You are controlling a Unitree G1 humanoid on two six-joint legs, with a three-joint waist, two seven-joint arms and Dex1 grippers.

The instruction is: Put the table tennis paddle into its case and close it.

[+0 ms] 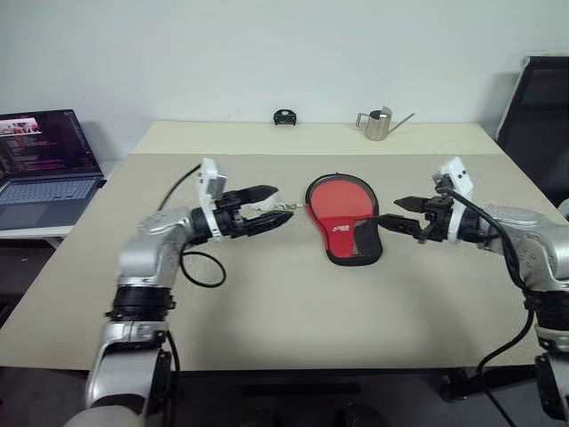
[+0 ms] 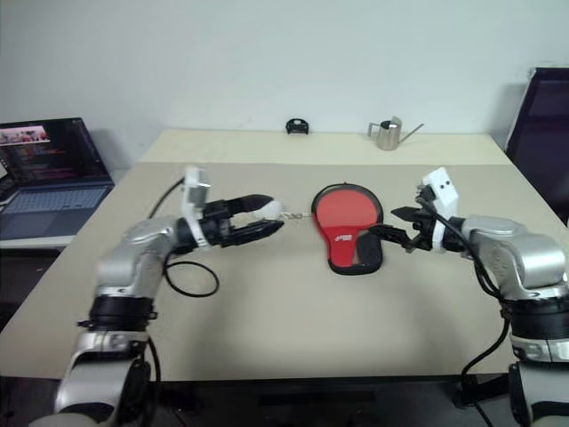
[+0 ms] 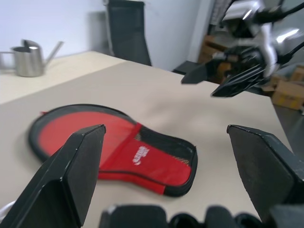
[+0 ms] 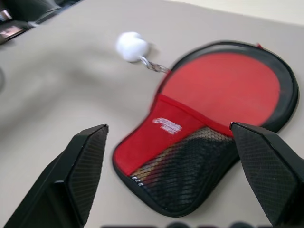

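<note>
The beige counter (image 1: 267,302) carries the case (image 1: 342,222) flat at its middle, red panel and mesh pocket up. Left pincer (image 1: 271,213) hovers just beside its round end, jaws wide, empty; right pincer (image 1: 396,216) hangs near its narrow end, equally wide. A small white ball (image 4: 131,46) lies chained to the rim
</note>
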